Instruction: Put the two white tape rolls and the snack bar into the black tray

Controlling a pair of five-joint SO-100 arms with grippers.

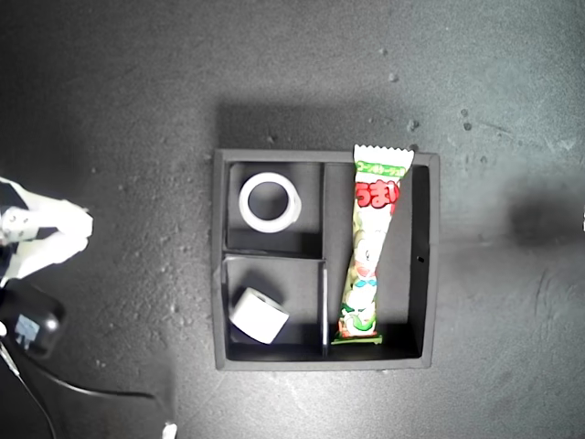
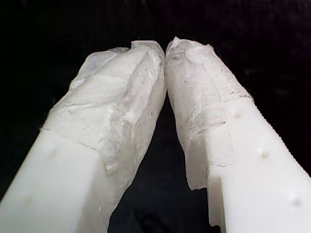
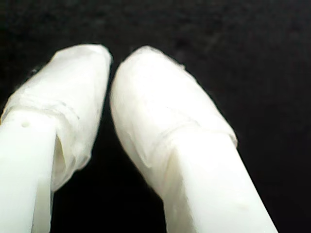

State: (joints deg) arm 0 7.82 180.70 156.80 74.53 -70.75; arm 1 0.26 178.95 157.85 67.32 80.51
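Black tray [image 1: 221,274] at exterior view's centre holding flat roll [image 1: 270,202], thick roll [image 1: 259,315], snack bar [image 1: 370,249]; first gripper [image 2: 166,52] and second gripper [image 3: 111,65] closed, empty.

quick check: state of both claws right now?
My first gripper: claw closed, tips touching, holding nothing.
My second gripper: claw closed or nearly so, holding nothing.

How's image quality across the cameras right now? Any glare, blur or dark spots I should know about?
Exterior view: sharp on the black tray, dark at the corners, soft shadow above the tray, slight shine on the snack bar. First wrist view: my first gripper in focus, background pure black. Second wrist view: my second gripper overexposed and blurry.
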